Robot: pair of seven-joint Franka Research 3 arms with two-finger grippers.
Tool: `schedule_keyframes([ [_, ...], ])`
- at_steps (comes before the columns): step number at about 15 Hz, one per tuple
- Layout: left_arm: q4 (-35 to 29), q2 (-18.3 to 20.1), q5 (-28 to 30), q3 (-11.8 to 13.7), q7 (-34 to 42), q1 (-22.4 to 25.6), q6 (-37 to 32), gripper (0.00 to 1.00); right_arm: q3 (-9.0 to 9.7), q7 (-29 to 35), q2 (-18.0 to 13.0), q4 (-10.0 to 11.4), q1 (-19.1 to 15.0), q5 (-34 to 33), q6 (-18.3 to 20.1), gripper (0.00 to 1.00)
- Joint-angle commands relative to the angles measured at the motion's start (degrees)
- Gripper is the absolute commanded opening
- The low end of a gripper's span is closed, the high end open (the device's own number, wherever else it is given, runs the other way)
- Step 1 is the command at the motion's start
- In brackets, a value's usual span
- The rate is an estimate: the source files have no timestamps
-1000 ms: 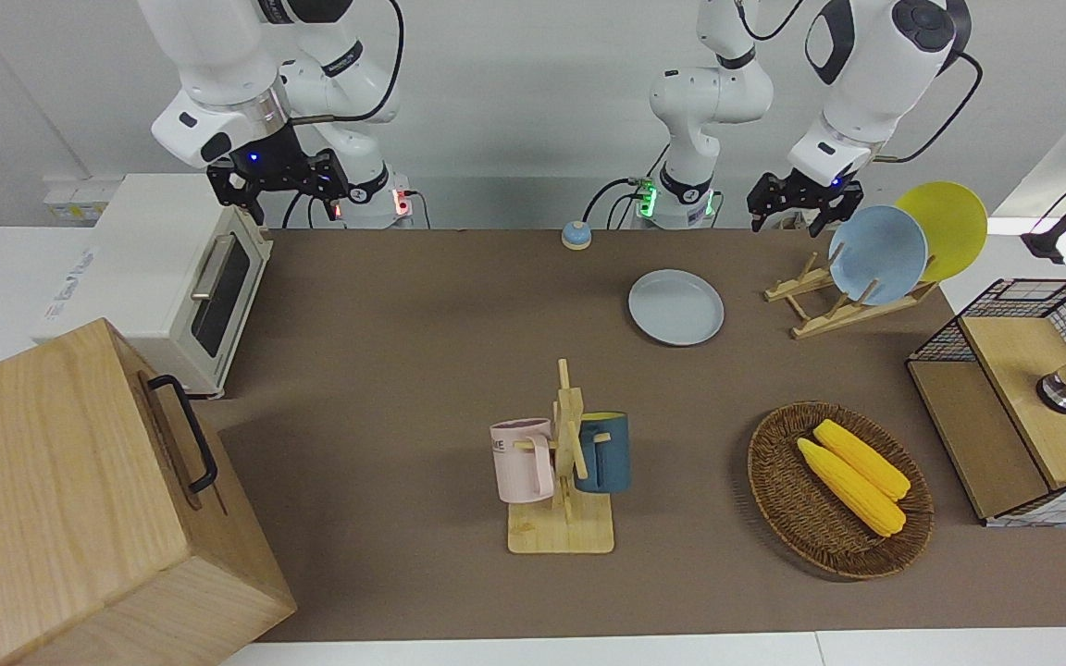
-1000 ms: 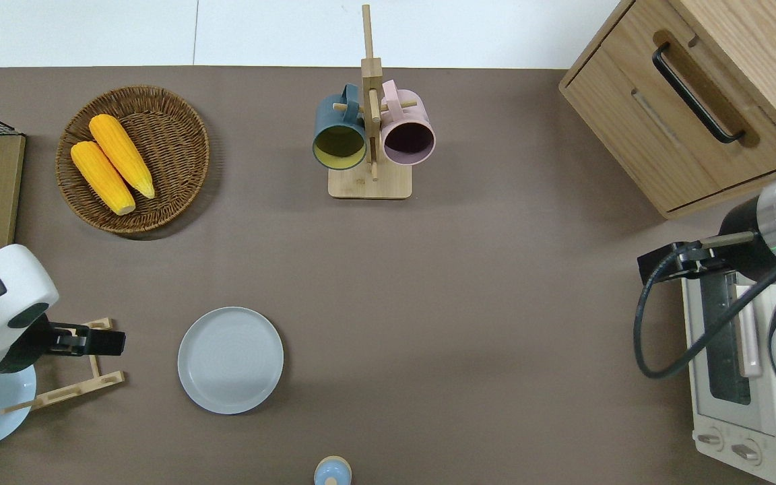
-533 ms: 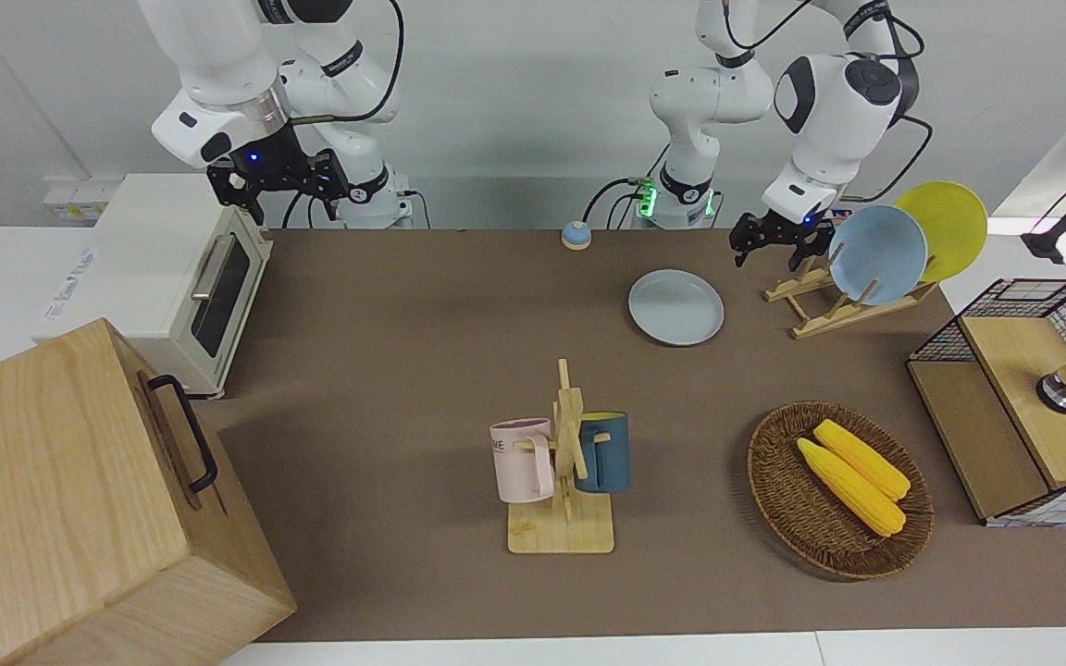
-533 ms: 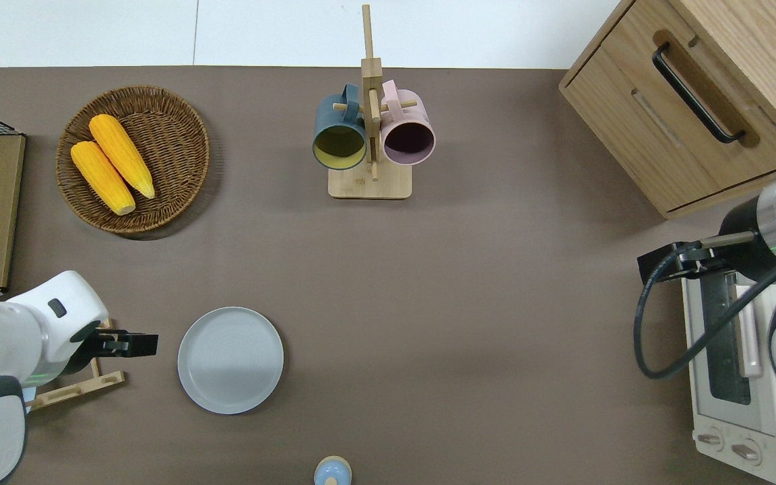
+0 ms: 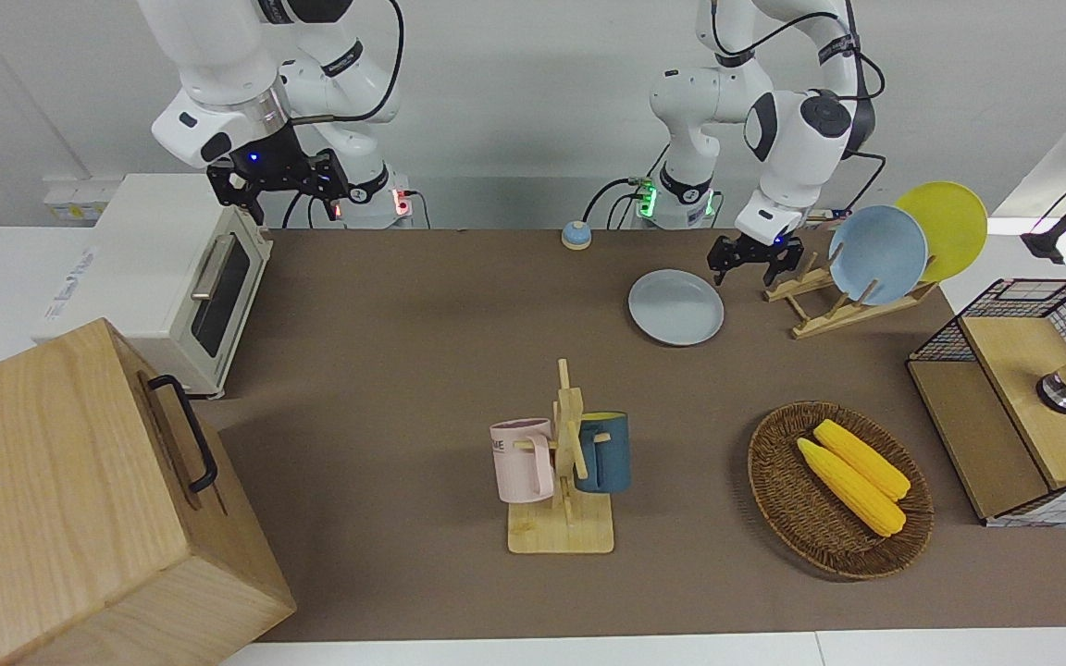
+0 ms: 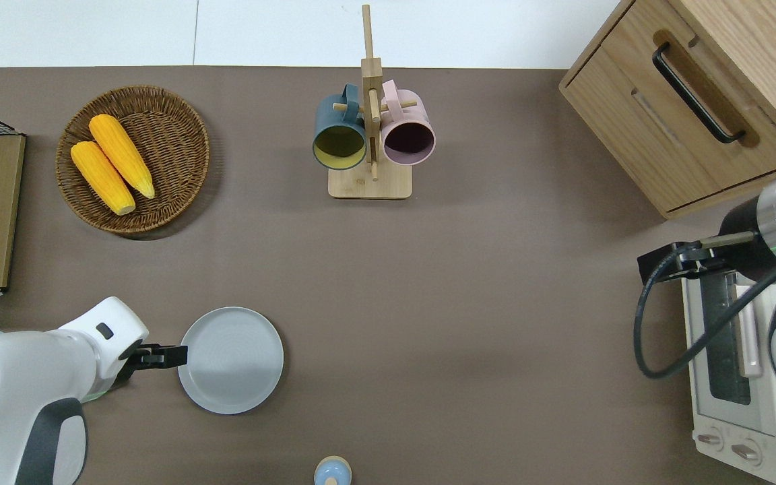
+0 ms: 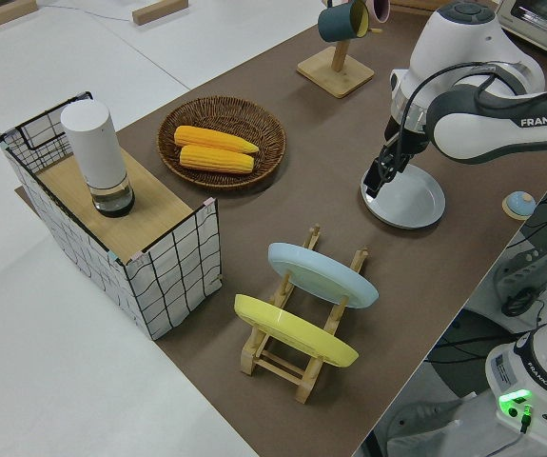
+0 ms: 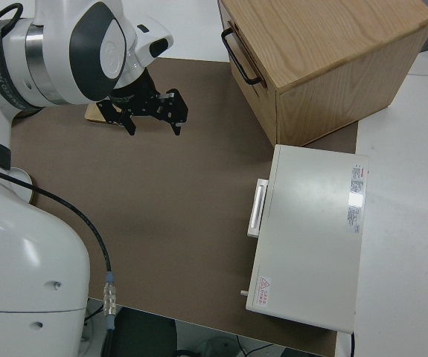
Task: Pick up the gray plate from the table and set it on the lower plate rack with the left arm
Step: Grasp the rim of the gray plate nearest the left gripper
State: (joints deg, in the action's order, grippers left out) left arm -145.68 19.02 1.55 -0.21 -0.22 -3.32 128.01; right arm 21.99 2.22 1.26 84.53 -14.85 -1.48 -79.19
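Observation:
The gray plate (image 5: 676, 307) lies flat on the brown table (image 5: 422, 351); it also shows in the overhead view (image 6: 231, 360) and the left side view (image 7: 406, 197). My left gripper (image 5: 746, 268) is open and empty, well above the table near the plate's rim on the side toward the rack (image 6: 174, 351) (image 7: 376, 181). The lower plate rack (image 5: 815, 322) stands beside the plate, toward the left arm's end of the table (image 7: 302, 328). It holds a sky-blue plate (image 5: 877, 254) and a yellow plate (image 5: 945, 227). My right gripper (image 5: 278, 183) is parked, open and empty (image 8: 154, 128).
A mug stand (image 5: 563, 462) with a pink and a dark-blue mug stands mid-table. A wicker basket (image 5: 774, 481) holds two corn cobs. A wire-sided box (image 5: 1023, 398), a white toaster oven (image 5: 172, 277), a wooden cabinet (image 5: 80, 499) and a small blue bell (image 5: 576, 235) line the edges.
My left arm has swung down from over the rack toward the gray plate, and its gripper now is still well above the table, near the plate's rim. The right arm has not moved.

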Motion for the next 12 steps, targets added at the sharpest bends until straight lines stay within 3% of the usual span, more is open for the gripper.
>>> schedule_keyframes([
  [1, -3.99, 1.28, 0.21, -0.05, -1.63, -0.02, 3.64, 0.99, 1.21, 0.68, -0.2, -0.33, -1.32, -0.37, 0.62, 0.983],
  [6, -7.34, 0.06, 0.21, -0.14, -1.63, 0.15, 8.21, 0.99, 1.21, 0.68, -0.12, -0.41, -1.32, -0.37, 0.62, 0.983],
  [12, -8.22, -4.07, 0.21, -0.06, -1.63, 0.24, 12.79, 0.99, 1.21, 0.68, -0.12, -0.41, -1.32, -0.37, 0.62, 0.983],
])
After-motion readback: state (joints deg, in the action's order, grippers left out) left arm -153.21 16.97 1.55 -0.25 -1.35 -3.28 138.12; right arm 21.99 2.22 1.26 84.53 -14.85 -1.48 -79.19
